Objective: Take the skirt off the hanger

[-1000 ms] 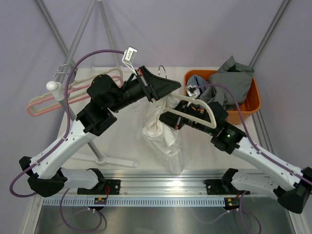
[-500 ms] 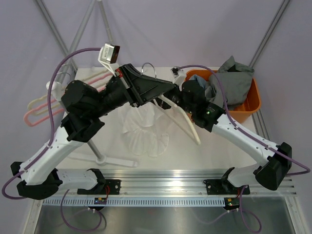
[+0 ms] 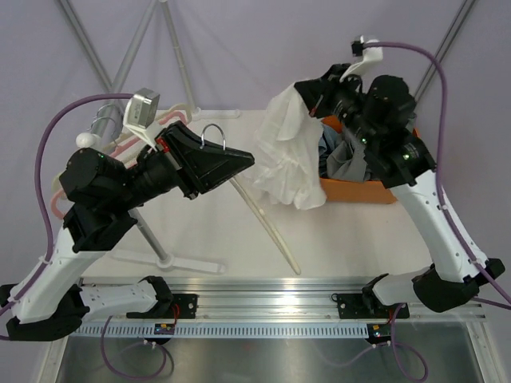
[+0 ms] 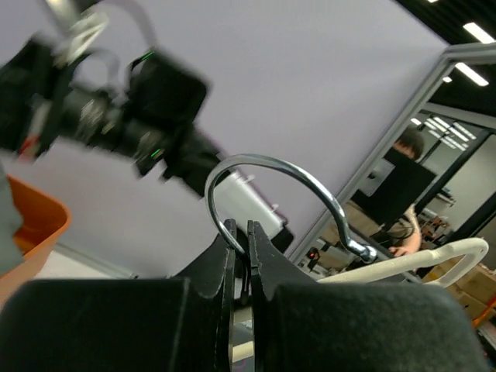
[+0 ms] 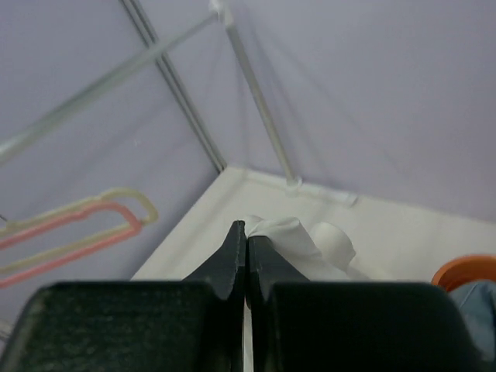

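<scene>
A white skirt [image 3: 291, 152] dangles from my right gripper [image 3: 302, 92], raised high over the table's far right, beside the basket. In the right wrist view the jaws [image 5: 246, 232] are shut on a fold of that skirt [image 5: 306, 244]. My left gripper [image 3: 239, 159] is shut on the metal hook [image 3: 217, 136] of the cream hanger [image 3: 267, 227], whose bare arm slants down toward the front. The skirt hangs apart from it. In the left wrist view the hook [image 4: 271, 167] curls up out of the shut jaws [image 4: 240, 232].
An orange basket [image 3: 363, 193] of grey and blue clothes sits at the right rear. At the left a rack carries pink and cream hangers [image 3: 56, 199], and its stand's foot [image 3: 188, 263] rests on the table. The rack's poles and the booth's metal frame stand behind.
My right gripper has swung up and to the right, pulling the skirt off the hanger. The left gripper has drawn back to the left with the hanger, which is now bare.
</scene>
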`<state>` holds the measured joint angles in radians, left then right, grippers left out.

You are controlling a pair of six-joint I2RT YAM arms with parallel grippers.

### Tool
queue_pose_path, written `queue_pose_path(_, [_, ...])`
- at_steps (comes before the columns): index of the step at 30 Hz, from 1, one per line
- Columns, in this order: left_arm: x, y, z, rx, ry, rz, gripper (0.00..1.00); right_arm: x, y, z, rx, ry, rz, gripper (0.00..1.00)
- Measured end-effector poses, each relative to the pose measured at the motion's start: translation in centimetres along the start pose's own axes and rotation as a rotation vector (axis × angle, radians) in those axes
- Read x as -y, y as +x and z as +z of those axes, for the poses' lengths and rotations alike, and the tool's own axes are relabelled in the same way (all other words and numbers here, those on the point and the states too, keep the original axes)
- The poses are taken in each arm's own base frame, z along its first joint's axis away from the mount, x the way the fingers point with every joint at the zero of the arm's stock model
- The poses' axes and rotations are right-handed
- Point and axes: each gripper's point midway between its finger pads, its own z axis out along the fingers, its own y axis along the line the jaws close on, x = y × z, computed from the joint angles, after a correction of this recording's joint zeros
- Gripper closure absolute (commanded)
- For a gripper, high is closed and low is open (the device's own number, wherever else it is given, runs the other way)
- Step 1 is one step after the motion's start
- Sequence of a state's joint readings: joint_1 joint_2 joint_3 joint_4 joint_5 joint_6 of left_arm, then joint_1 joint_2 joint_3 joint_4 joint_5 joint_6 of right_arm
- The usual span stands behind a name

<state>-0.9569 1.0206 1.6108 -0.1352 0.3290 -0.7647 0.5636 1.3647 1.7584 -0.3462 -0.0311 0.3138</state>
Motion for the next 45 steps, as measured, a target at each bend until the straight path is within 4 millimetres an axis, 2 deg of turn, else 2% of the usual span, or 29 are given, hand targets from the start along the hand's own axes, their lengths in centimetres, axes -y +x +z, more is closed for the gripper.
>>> queue_pose_path(5, [-3.6,3.3,-0.3,-0.086,-0.093,0.025,1.0,-1.8,-11.0,-3.7,0.259,0.018,-0.134,1.0])
queue_pose_path(7, [-4.9,4.5,-0.4,-0.118,-0.128,0.031,1.0,-1.8,-14.5,-5.3,0.347,0.039,-0.17,1.0])
queue_pose_path(10, [-5.9,5.5,-0.5,-0.146,-0.151,0.041,1.0,-0.7,-18.7,-7.3,0.453,0.1,-0.217,1.0])
queue_pose_path(13, [-6.2,5.7,-0.6,-0.153,-0.155,0.05,1.0,1.4,-21.4,-8.0,0.517,0.168,-0.25,1.0])
queue_pose_path(17, [-6.4,5.9,-0.7,-0.16,-0.158,0.068,1.0,5.4,-22.4,-6.7,0.519,0.255,-0.273,1.0])
queue_pose_path(24, [-7.2,6.8,-1.2,-0.18,-0.171,0.083,1.0,12.3,-22.1,-4.4,0.465,0.338,-0.237,1.0])
queue_pose_path(27, [-7.9,7.6,-1.2,-0.198,-0.185,0.077,1.0,13.3,-22.5,-4.3,0.471,0.341,-0.221,1.0])
queue_pose_path(31, [-9.0,8.7,-1.2,-0.224,-0.205,0.065,1.0,12.7,-23.7,-4.9,0.504,0.312,-0.211,1.0])
queue_pose_path(34, [-9.5,9.3,-1.1,-0.236,-0.214,0.06,1.0,12.1,-25.9,-6.3,0.574,0.285,-0.215,1.0])
queue_pose_path(38, [-10.0,9.8,-1.1,-0.244,-0.215,0.056,1.0,12.9,-28.4,-7.9,0.655,0.293,-0.223,1.0])
queue_pose_path(41, [-10.4,10.4,-1.2,-0.253,-0.223,0.052,1.0,13.9,-27.9,-7.5,0.642,0.294,-0.209,1.0])
queue_pose_path(43, [-10.7,10.7,-1.3,-0.259,-0.227,0.049,1.0,14.9,-26.4,-6.6,0.599,0.296,-0.191,1.0])
queue_pose_path(45, [-10.8,10.8,-1.3,-0.262,-0.227,0.048,1.0,16.7,-24.0,-5.5,0.531,0.317,-0.165,1.0])
